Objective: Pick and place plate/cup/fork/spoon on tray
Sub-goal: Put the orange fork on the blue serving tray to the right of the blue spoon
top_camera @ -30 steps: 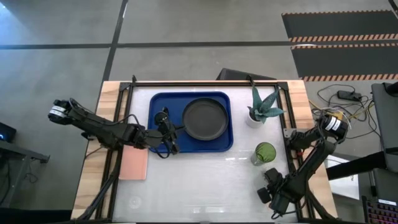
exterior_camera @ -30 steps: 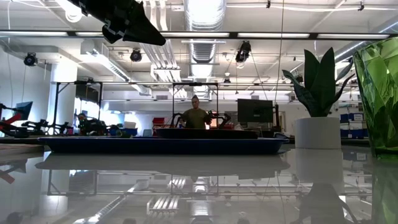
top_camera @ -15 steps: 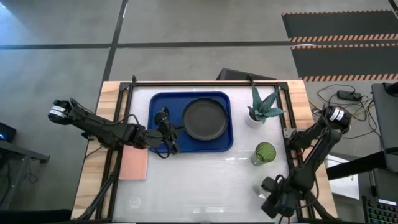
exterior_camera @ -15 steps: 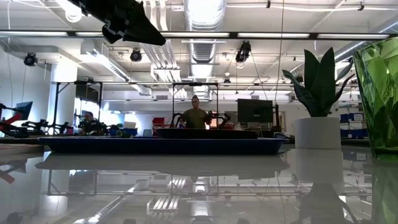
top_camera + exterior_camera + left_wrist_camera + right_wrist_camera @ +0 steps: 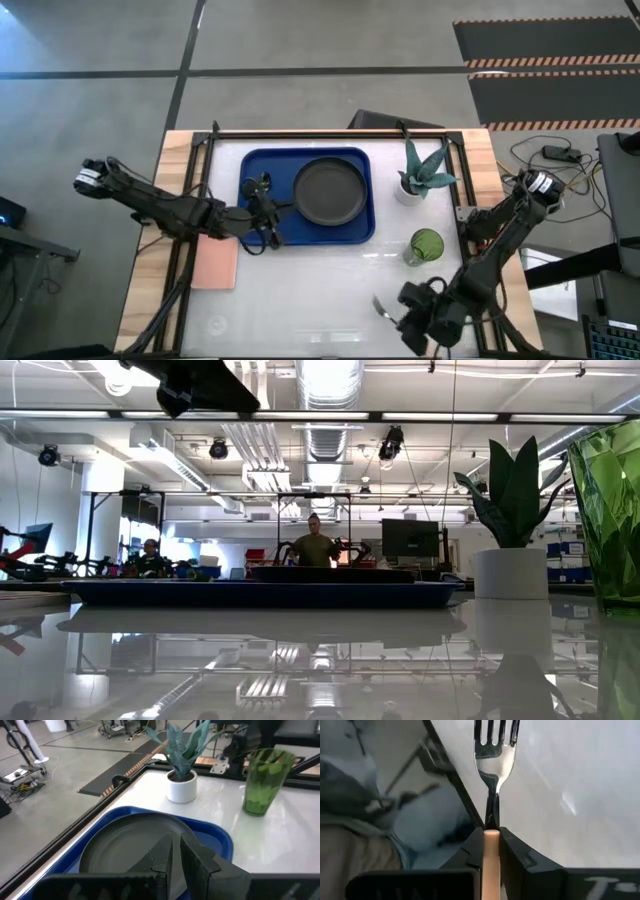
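The fork (image 5: 493, 750), clamped by the right fingers (image 5: 512, 855), points tines-first straight ahead along them.

Right gripper (image 5: 400, 312) swung leftward along table's near edge, fork (image 5: 381, 306) now showing

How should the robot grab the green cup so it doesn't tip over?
Probably by the sides of the cup, low or around the middle, coming in level from the open table side. It stands upright with nothing in it that shows, and the plant stands a little behind it, so that side is more crowded. The right gripper is busy, shut on the fork.
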Controlling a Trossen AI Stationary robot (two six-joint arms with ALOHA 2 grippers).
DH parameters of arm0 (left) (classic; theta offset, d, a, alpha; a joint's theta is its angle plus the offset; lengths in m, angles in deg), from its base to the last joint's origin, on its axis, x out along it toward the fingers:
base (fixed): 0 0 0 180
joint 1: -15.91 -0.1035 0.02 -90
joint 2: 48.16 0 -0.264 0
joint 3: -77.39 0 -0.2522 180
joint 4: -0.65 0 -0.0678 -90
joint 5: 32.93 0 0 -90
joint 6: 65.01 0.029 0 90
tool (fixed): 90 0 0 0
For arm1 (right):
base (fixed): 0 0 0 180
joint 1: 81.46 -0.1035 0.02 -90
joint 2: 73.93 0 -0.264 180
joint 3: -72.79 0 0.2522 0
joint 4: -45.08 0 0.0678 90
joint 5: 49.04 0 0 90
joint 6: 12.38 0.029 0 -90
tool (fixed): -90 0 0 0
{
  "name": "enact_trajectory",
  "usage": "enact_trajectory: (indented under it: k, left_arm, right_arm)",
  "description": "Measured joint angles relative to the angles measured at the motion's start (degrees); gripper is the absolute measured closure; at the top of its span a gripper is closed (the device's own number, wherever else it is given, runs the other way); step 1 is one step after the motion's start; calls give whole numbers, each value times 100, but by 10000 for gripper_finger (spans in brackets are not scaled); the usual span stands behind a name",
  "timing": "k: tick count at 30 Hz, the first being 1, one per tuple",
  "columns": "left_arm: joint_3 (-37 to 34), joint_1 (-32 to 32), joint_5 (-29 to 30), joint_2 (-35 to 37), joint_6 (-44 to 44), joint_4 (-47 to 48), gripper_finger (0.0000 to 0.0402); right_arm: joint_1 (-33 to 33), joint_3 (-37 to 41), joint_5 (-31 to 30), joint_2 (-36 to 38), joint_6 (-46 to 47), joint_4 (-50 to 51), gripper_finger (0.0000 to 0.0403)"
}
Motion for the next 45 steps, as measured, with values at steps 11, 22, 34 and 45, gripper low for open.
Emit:
enact_trajectory:
  k: [11,22,34,45]
  left_arm:
    - [-457,294,-4,746,127,-191,382]
    - [-1138,296,0,1606,83,-551,382]
    - [-1276,296,-52,1803,94,-734,382]
    - [-1276,304,-61,1937,-193,-684,382]
  right_arm:
    - [1488,-908,-486,-3,-2140,328,378]
    - [2773,-1685,-331,-322,-3928,265,372]
    - [3849,-3000,-318,-1658,-4414,299,371]
    - [4543,-3996,-316,-2676,-4609,442,370]
